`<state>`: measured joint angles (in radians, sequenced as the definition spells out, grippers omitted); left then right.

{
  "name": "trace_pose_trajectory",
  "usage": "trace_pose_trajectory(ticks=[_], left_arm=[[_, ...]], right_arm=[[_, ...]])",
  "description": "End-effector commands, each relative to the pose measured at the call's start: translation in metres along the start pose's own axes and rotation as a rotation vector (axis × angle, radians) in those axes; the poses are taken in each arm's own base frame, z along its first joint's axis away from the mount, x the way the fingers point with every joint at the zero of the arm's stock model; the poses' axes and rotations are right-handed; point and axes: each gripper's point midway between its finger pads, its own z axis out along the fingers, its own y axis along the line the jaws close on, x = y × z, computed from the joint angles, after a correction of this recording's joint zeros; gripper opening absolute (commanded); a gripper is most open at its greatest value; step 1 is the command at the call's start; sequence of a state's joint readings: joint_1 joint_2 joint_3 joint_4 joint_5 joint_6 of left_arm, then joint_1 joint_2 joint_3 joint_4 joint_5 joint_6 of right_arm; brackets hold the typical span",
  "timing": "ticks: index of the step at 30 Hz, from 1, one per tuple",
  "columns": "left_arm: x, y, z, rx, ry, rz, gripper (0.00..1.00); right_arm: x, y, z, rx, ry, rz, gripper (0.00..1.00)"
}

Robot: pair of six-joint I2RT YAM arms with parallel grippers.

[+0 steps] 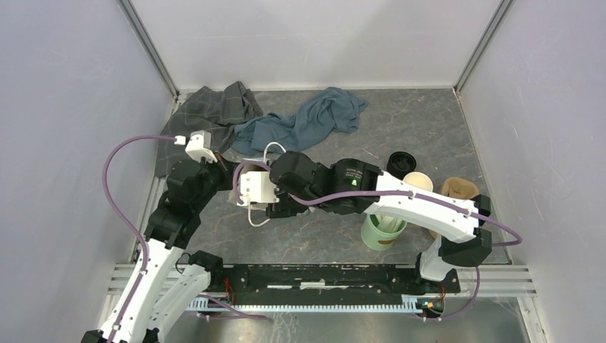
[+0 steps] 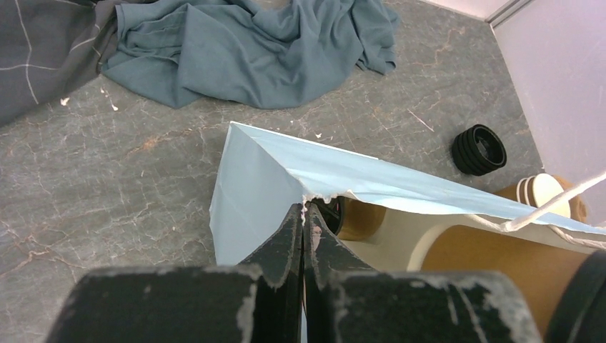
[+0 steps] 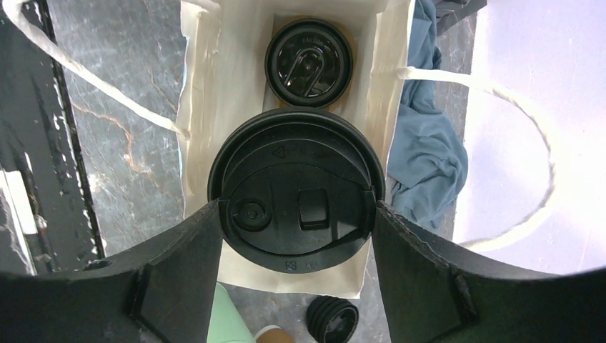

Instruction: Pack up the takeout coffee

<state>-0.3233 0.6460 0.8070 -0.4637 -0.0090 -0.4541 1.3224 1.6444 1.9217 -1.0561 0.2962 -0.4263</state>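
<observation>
My right gripper (image 3: 296, 239) is shut on a takeout coffee cup (image 3: 296, 207), its fingers (image 3: 179, 271) on both sides of the black sip lid. It holds the cup at the open mouth of a pale blue paper bag (image 3: 214, 107) with a cream inside. A second lidded cup (image 3: 309, 63) stands in the bag's far end. My left gripper (image 2: 305, 214) is shut on the bag's rim (image 2: 250, 186) and holds it open. In the top view the bag (image 1: 254, 189) is mostly hidden under the right arm (image 1: 336, 186).
A green cup of stirrers (image 1: 382, 230), a stack of black lids (image 1: 401, 161) and lidless cups (image 1: 418, 182) stand at the right. A blue cloth (image 1: 314, 118) and a grey checked cloth (image 1: 214, 107) lie at the back. The bag's white rope handles (image 3: 500, 93) hang loose.
</observation>
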Motion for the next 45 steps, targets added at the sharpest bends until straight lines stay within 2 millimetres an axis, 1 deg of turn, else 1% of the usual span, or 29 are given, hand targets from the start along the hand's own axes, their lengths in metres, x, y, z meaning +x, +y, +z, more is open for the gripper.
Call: trace_pose_trajectory(ticks=[1,5,8,10,15,20,24,28,35,39,45], left_arm=[[-0.013,-0.008,-0.008,0.032,-0.075,-0.059,0.02],[-0.007,-0.005,-0.016,0.037,-0.089,-0.080,0.02],[-0.007,-0.004,-0.024,0.045,-0.117,-0.091,0.02],[-0.008,-0.004,-0.028,0.049,-0.133,-0.099,0.02],[0.000,-0.003,-0.036,0.067,-0.140,-0.128,0.02],[0.013,-0.001,-0.037,0.082,-0.122,-0.136,0.02],[0.017,0.001,-0.039,0.074,-0.109,-0.134,0.02],[0.022,0.003,-0.039,0.064,-0.090,-0.133,0.02],[0.025,0.004,-0.039,0.054,-0.072,-0.138,0.02],[0.025,0.005,-0.039,0.047,-0.060,-0.137,0.02],[0.027,0.006,-0.036,0.035,-0.042,-0.125,0.02]], right_arm=[[0.001,0.002,0.006,-0.007,0.001,-0.106,0.00],[0.002,0.004,0.017,-0.005,-0.001,-0.181,0.00],[-0.001,0.005,0.025,-0.019,0.000,-0.232,0.00],[0.000,0.004,0.030,-0.016,0.015,-0.267,0.00],[0.006,0.007,0.042,-0.032,0.047,-0.343,0.00],[0.017,0.000,0.045,-0.005,0.063,-0.332,0.00],[0.028,0.001,0.051,-0.009,0.072,-0.337,0.00],[0.036,-0.004,0.058,-0.016,0.081,-0.325,0.00],[0.048,-0.018,0.063,0.000,0.096,-0.316,0.00],[0.050,-0.021,0.072,-0.002,0.074,-0.329,0.00],[0.059,-0.029,0.083,-0.017,0.083,-0.364,0.00]])
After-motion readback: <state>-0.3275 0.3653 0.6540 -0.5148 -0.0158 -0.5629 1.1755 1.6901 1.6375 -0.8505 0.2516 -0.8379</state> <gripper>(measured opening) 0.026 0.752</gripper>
